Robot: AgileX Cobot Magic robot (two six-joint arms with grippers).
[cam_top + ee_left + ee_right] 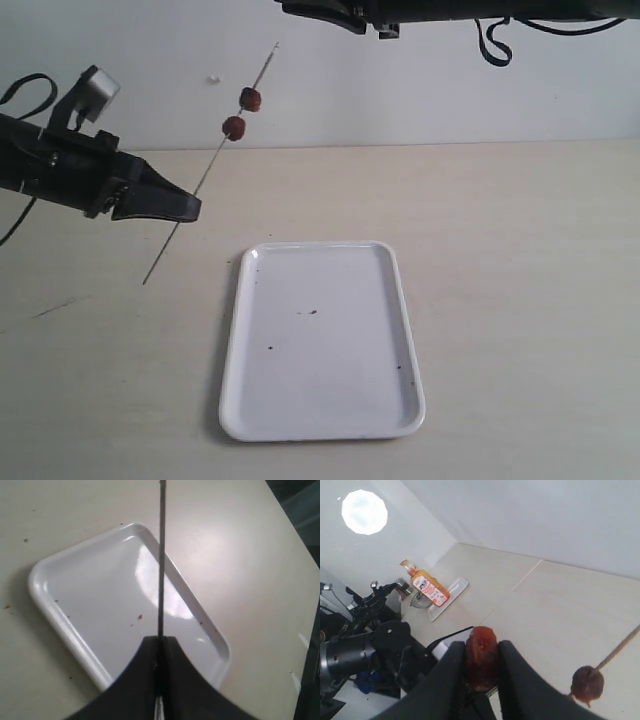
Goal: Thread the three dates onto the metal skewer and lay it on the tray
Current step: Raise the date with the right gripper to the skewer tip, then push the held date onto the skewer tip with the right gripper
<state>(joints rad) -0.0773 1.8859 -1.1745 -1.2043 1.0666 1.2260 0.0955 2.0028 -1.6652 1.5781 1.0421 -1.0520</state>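
Note:
My left gripper [185,207] is shut on the metal skewer [205,172], holding it slanted up and away above the table. Two dates [234,127] [250,98] are threaded on its upper part, a little apart. In the left wrist view the skewer [161,560] sticks straight out of the closed fingers [172,652] over the tray [65,620]. My right gripper [481,647] is shut on the third date [481,655], high up near a skewered date [586,682]. The white tray [232,340] lies bare on the table, apart from small crumbs.
The right arm [400,12] reaches in along the top edge of the exterior view. An orange bottle [429,587] stands on a small white dish [456,591] off to one side, next to dark robot hardware [365,645]. A white wall backs the table.

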